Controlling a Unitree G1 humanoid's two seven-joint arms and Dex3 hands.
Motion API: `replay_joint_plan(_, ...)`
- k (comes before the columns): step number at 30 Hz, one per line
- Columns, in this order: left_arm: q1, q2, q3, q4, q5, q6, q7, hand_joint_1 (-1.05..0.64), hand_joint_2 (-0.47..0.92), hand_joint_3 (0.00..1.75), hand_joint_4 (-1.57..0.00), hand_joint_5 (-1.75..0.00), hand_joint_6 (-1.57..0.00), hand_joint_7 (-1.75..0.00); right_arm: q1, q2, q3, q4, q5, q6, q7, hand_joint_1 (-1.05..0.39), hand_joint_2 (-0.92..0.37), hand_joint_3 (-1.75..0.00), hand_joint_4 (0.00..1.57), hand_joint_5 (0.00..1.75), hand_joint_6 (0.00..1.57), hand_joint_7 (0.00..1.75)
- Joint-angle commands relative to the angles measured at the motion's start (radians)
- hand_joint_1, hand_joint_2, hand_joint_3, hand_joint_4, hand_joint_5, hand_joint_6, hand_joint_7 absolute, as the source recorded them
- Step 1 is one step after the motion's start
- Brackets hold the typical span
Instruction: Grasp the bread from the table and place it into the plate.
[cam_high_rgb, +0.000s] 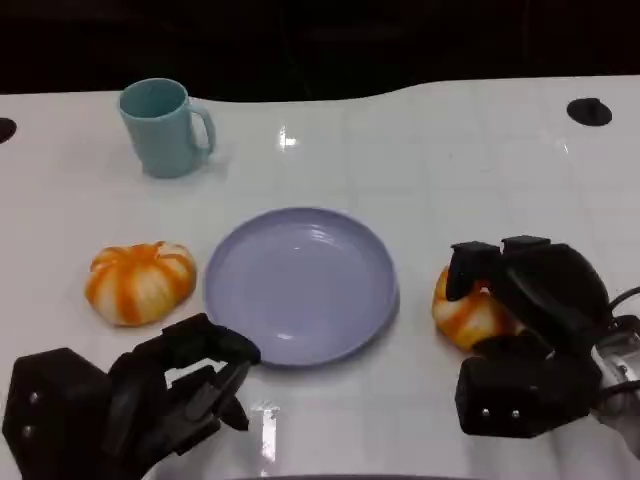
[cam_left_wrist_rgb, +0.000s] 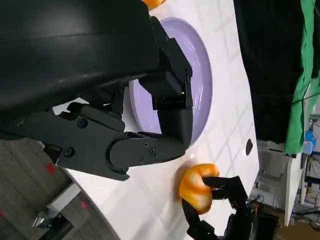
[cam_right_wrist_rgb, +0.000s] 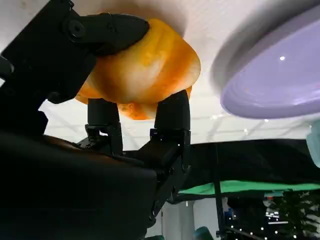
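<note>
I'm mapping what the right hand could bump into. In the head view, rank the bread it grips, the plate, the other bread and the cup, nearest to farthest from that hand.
1. Bread, in the right hand's fingers.
2. Plate, table centre.
3. Other bread, beyond the plate's left side.
4. Cup, far back corner.

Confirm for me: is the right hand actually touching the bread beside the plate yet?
Touching. In the right wrist view the right hand has its fingers pressed against the bread from opposite sides, with no gap showing.
</note>
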Motion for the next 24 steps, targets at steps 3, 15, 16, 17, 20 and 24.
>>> replay_joint_plan(3,0.020,0.007,0.000,-0.022,0.008,0.005,0.015,-0.43,0.92,0.46,-0.60,-1.75,-0.62,-1.30,-0.025,0.003,-0.019,-0.035,0.044,-0.037,-0.021,-0.12,-0.36,-1.19,0.96,1.75,0.79,1.56)
replay_joint_plan(15,0.001,0.008,0.008,0.010,-0.002,-0.006,0.006,-0.41,0.92,0.46,-0.60,-1.75,-0.62,-1.31,-0.142,0.118,-0.007,0.013,0.111,-0.119,-0.005,-0.07,-0.28,-1.22,1.00,1.75,0.73,1.74)
replay_joint_plan(16,0.000,0.008,0.008,0.014,-0.002,-0.008,0.005,-0.41,0.92,0.46,-0.60,-1.75,-0.62,-1.31,-0.153,0.129,-0.004,0.025,0.112,-0.122,-0.001,-0.08,-0.28,-1.23,0.99,1.75,0.72,1.75)
replay_joint_plan(17,-0.001,0.008,0.008,0.019,-0.001,-0.011,0.004,-0.42,0.92,0.46,-0.60,-1.75,-0.62,-1.31,-0.167,0.142,0.000,0.043,0.115,-0.130,0.004,-0.08,-0.28,-1.23,0.98,1.75,0.72,1.75)
replay_joint_plan(20,-0.006,0.010,0.007,0.031,0.004,-0.024,0.003,-0.42,0.92,0.46,-0.60,-1.75,-0.62,-1.31,-0.214,0.176,0.019,0.109,0.120,-0.170,0.011,-0.10,-0.28,-1.24,0.97,1.75,0.70,1.75)
replay_joint_plan(24,-0.008,0.009,0.003,0.035,0.007,-0.028,0.005,-0.41,0.92,0.47,-0.60,-1.75,-0.62,-1.31,-0.265,0.219,0.032,0.189,0.122,-0.191,0.000,-0.11,-0.26,-1.23,0.99,1.75,0.72,1.75)
